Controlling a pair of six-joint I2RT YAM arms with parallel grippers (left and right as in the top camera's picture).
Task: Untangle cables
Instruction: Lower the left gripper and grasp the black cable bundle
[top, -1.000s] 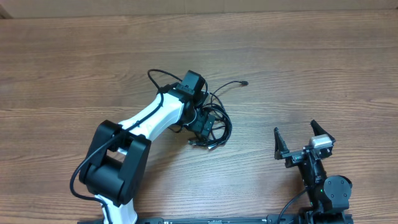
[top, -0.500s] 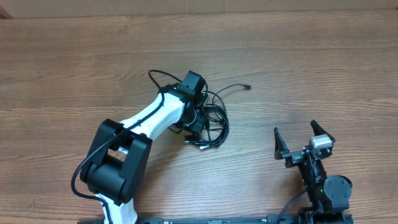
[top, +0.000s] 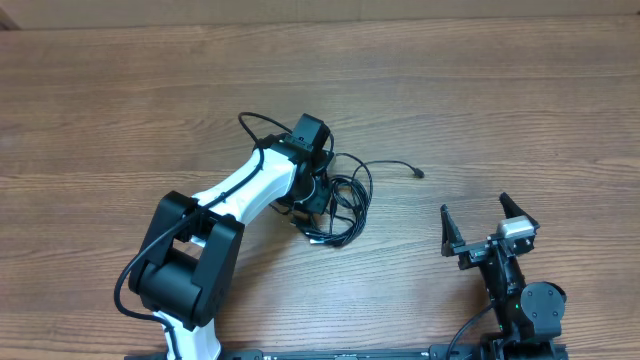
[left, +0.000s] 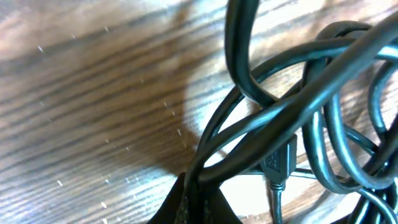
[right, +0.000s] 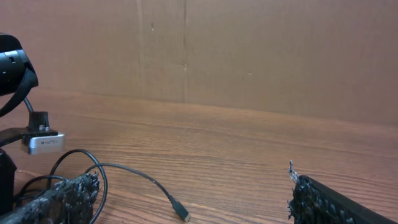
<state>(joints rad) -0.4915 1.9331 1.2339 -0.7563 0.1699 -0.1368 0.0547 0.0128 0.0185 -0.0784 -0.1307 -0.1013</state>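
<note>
Left fingers (left: 186, 210) pinch glossy, looped black cables (left: 242, 37); right fingers (right: 59, 202) stand splayed wide.

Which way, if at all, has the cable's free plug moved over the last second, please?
Yes. The free plug of the cables has swung rightward and down the overhead picture, closer to the right hand, which stayed put.

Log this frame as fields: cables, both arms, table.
cables: black tangle mid-table, not yet separated
plug end: trails right of the tangle, lying free
left arm: reached into the tangle, jaws shut on cables
right arm: near front-right edge, jaws open, empty, apart from cables
table: wood grain
</note>
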